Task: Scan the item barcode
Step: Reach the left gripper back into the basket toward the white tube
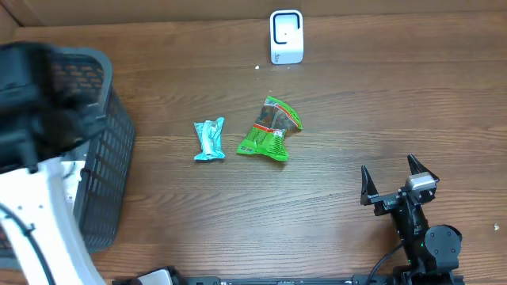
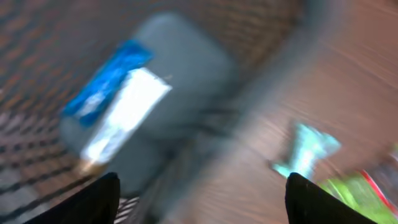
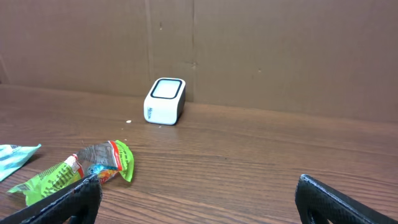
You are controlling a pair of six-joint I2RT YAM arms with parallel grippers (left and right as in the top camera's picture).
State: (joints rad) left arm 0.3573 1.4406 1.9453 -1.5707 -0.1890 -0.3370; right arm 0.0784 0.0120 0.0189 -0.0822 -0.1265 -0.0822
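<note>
Basket (image 1: 111,158): far left, dark mesh, with a blue packet and a white packet (image 2: 118,106) inside.
Left tool (image 2: 202,198): above the basket, fingers spread, empty; this view is blurred.
Teal packet (image 1: 209,140): mid-counter (image 1: 333,229), long axis pointing toward the far wall.
Green packet (image 1: 272,129): just right of it, not touching, tilted, upper end toward the scanner (image 1: 286,36).
Right tool (image 1: 386,163): wide open, empty.
Step, we judge: grip a packet across its narrow width, keeping the barcode uncovered.

A brown wood-grain table (image 1: 380,103) backed by a plain cardboard wall (image 3: 280,50).
</note>
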